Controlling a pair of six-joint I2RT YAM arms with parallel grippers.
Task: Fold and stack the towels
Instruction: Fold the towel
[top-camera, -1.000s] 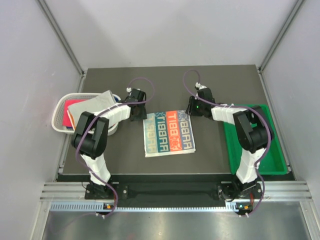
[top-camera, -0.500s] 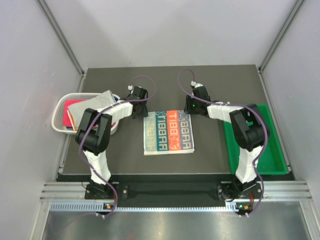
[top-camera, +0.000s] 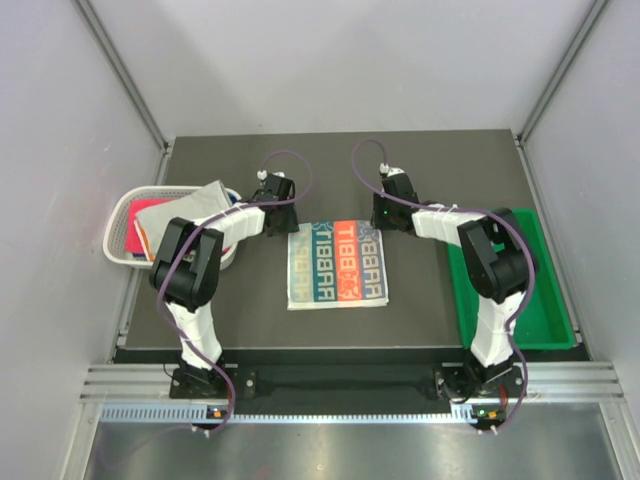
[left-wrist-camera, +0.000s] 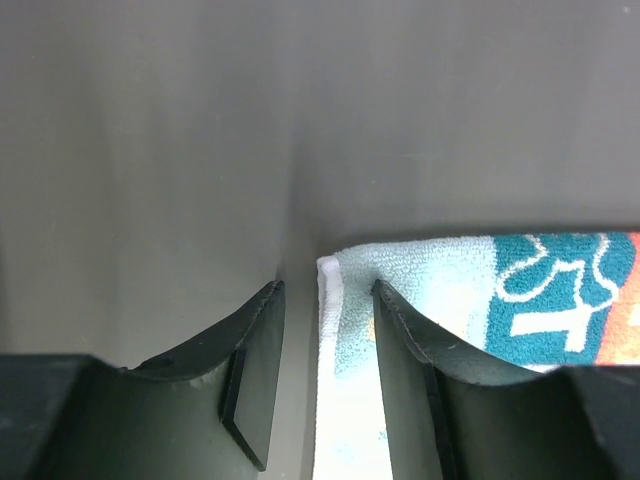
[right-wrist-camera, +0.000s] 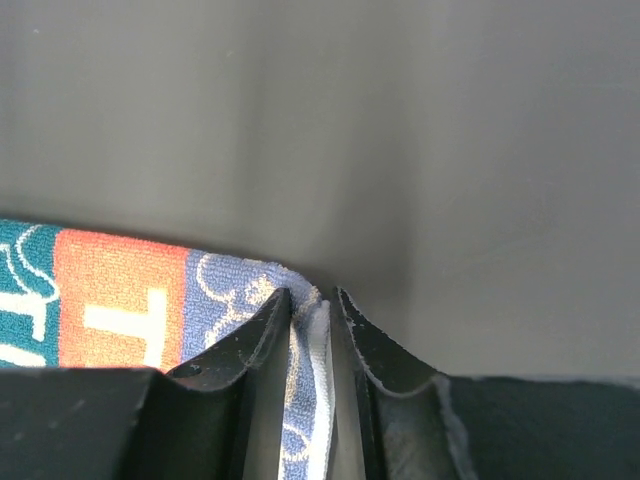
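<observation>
Right end effector (right-wrist-camera: 312, 296) pinches towel (top-camera: 337, 263) corner | left end effector (left-wrist-camera: 327, 288) straddles corner

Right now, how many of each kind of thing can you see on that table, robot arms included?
Robot arms: 2, the left arm and the right arm
Folded in half, the printed towel: 1
Towels in the basket that can be told apart: 2, a grey towel and a pink-red towel; more may lie beneath
The white basket: 1
The green tray: 1
Total: 7

We saw nubbly terry cloth on the towel (left-wrist-camera: 440, 290), a smooth matt table (left-wrist-camera: 300, 120), a plastic tray (top-camera: 550, 300), a plastic mesh basket (top-camera: 115, 232).
</observation>
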